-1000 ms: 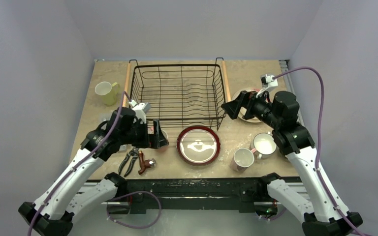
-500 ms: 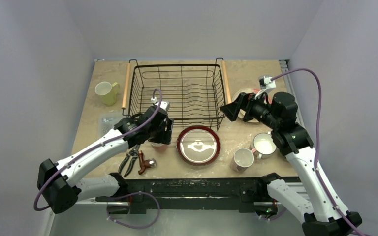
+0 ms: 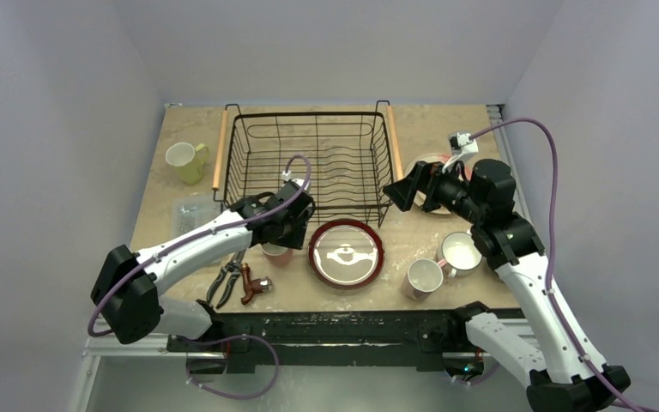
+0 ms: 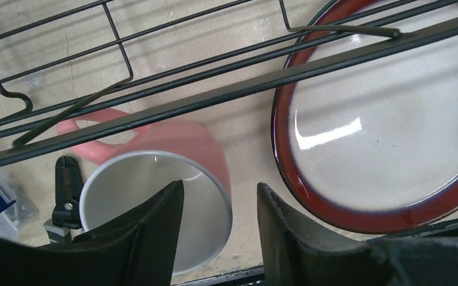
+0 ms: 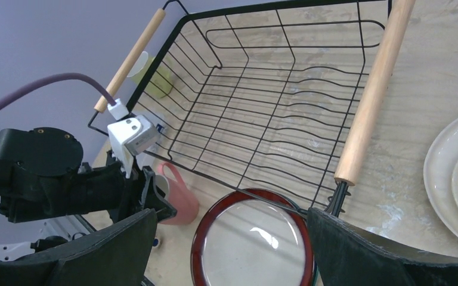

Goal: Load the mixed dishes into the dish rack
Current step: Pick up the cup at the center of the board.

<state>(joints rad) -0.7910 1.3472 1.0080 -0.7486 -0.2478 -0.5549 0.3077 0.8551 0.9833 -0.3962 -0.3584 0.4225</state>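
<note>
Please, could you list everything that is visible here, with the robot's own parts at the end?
rack: one, black wire, wooden handles, far middle of table
green mug: one, yellow-green, left of rack
pink mug: one, pink, before rack's front left corner
red plate: one, red-rimmed, before rack
pale mugs: two, whitish, right of red plate
cream plate: one, cream, right of rack
pliers: one, dark, left of red plate
red tool: one, red-handled, beside pliers
plastic box: one, clear, left of rack's front corner
table: one, tan, under everything
left gripper: one, black, astride pink mug's wall
right gripper: one, black, open, above table right of rack
</note>
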